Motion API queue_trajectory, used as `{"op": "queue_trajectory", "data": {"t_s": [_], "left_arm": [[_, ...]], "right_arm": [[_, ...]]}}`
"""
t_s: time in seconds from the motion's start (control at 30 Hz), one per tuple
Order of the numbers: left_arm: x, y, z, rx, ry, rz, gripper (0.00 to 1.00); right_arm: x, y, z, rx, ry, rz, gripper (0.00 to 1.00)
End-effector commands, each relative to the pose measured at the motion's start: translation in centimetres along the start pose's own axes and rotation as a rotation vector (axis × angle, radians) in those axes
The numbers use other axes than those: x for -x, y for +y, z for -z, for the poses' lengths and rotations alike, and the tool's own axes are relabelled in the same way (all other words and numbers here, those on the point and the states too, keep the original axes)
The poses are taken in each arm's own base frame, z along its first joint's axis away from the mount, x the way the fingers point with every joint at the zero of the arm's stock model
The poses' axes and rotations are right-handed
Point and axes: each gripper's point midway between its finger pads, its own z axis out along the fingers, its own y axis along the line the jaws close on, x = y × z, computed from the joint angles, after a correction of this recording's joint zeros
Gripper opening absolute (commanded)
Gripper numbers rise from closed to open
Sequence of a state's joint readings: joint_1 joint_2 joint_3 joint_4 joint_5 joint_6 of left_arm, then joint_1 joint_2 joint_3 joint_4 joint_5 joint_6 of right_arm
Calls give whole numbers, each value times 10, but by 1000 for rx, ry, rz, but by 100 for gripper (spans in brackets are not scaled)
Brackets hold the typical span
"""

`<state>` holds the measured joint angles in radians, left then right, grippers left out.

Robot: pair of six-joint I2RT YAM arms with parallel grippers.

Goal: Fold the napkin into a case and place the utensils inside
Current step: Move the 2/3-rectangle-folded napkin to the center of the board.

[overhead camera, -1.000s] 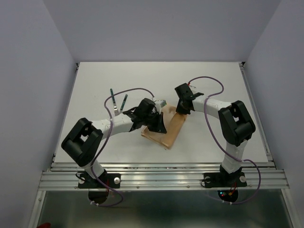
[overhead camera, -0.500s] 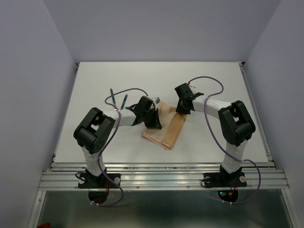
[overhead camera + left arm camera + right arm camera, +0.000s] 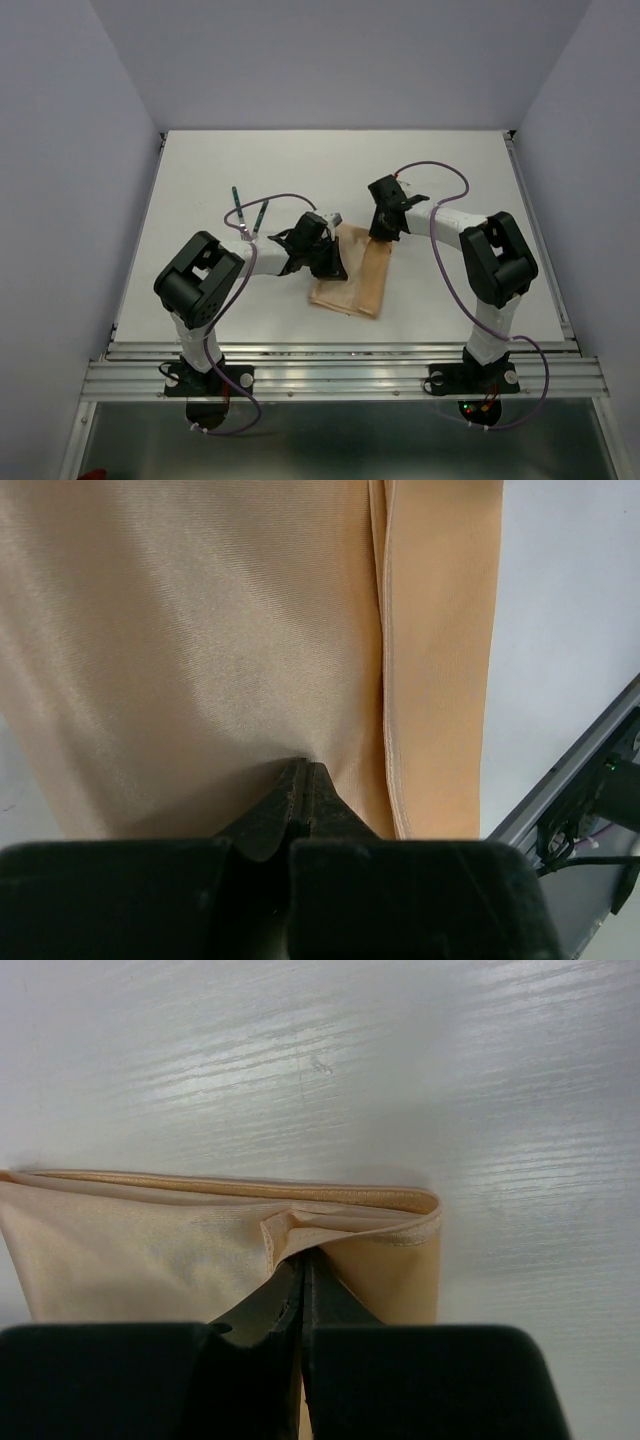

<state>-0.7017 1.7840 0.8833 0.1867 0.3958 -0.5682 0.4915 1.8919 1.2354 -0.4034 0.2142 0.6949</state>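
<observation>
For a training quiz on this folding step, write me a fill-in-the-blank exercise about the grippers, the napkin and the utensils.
1. The left gripper and the right gripper are both ____ on the napkin.
2. In the top view, the utensils lie on the table to the ____ of the napkin.
3. Of the napkin's near and far ends, the right gripper holds the ____ one.
Missing words: shut; left; far.
</observation>
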Motion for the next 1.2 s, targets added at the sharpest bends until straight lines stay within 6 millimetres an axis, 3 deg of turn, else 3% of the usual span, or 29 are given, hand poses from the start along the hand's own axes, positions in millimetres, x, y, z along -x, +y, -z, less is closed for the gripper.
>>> {"op": "queue_trajectory", "data": {"t_s": [0.0, 0.17, 0.4, 0.5, 0.67, 0.8, 0.97, 1.03, 1.17], "left_arm": [[-24, -1, 2, 4, 59, 13, 0], [-28, -14, 3, -39, 78, 7, 0], [15, -48, 30, -86, -8, -55, 0], [35, -53, 32, -89, -32, -61, 0], [61, -45, 21, -62, -68, -36, 0], [79, -33, 1, -42, -69, 8, 0], [75, -19, -20, -13, -39, 39, 0], [74, -15, -24, -1, -36, 46, 0], [65, -3, -34, 16, -13, 60, 0]], "right_arm": [[-9, 21, 8, 87, 45, 21, 1], [-19, 29, 6, 110, 56, 23, 1], [-22, 23, 1, 86, 55, 24, 1], [-20, 24, 1, 86, 53, 26, 1], [-16, 25, 6, 92, 39, 26, 1], [-13, 30, 14, 112, 45, 23, 1], [-8, 31, 23, 120, 29, 23, 8], [-7, 33, 26, 134, 32, 24, 17], [-5, 37, 33, 152, 33, 21, 21]]}}
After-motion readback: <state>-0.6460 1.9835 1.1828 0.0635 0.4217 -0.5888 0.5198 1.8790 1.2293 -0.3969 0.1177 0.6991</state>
